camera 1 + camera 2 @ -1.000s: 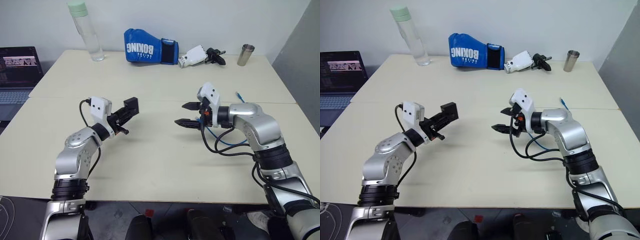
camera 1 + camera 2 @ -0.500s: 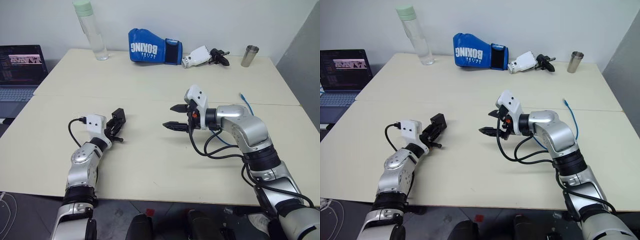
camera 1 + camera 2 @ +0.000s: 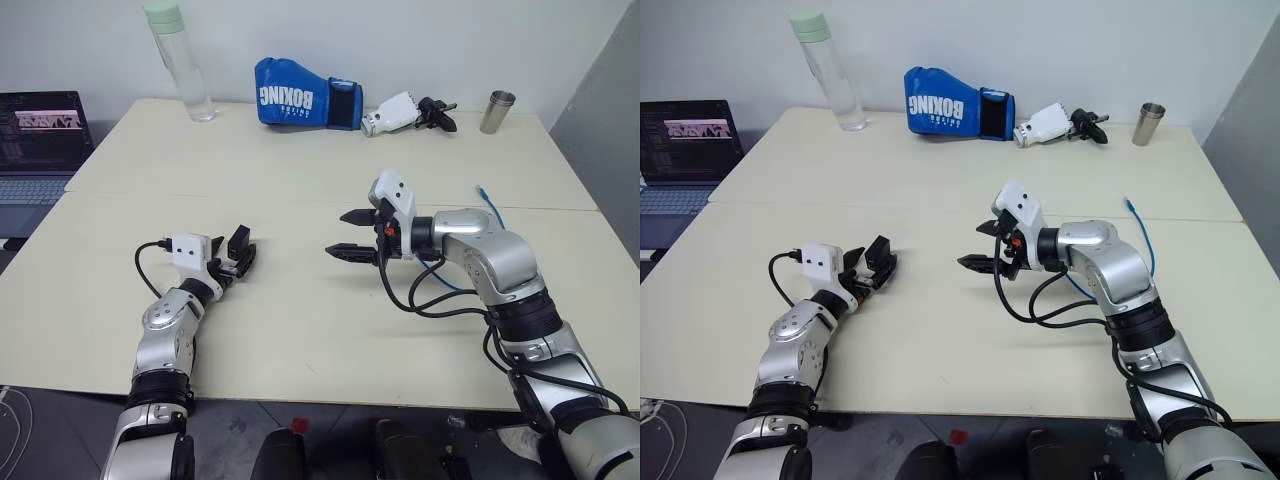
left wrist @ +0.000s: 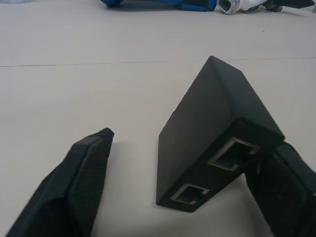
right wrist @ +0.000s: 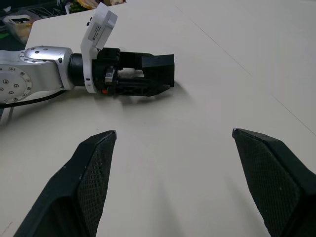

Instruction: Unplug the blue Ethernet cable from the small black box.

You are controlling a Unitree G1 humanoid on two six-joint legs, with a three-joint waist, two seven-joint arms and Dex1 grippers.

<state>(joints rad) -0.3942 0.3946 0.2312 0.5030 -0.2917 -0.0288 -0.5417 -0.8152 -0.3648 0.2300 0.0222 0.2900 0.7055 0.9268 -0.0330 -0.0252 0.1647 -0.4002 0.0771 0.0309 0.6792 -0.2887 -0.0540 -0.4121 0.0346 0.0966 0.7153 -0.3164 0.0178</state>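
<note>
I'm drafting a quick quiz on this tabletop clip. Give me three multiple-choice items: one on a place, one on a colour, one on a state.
1. Where does the small black box lie?
A. on the table between the left gripper's fingers
B. beside the boxing glove
C. on the laptop

2. What colour is the boxing glove?
A. red
B. blue
C. green

3. How do the box's two ports look?
A. both empty
B. one holds a blue plug
C. both taped over

Answers:
1 A: in the left wrist view the box stands tilted on the table between the left gripper fingers.
2 B: it is blue with white lettering.
3 A: both openings show bare; the blue Ethernet cable lies behind the right arm.
</note>
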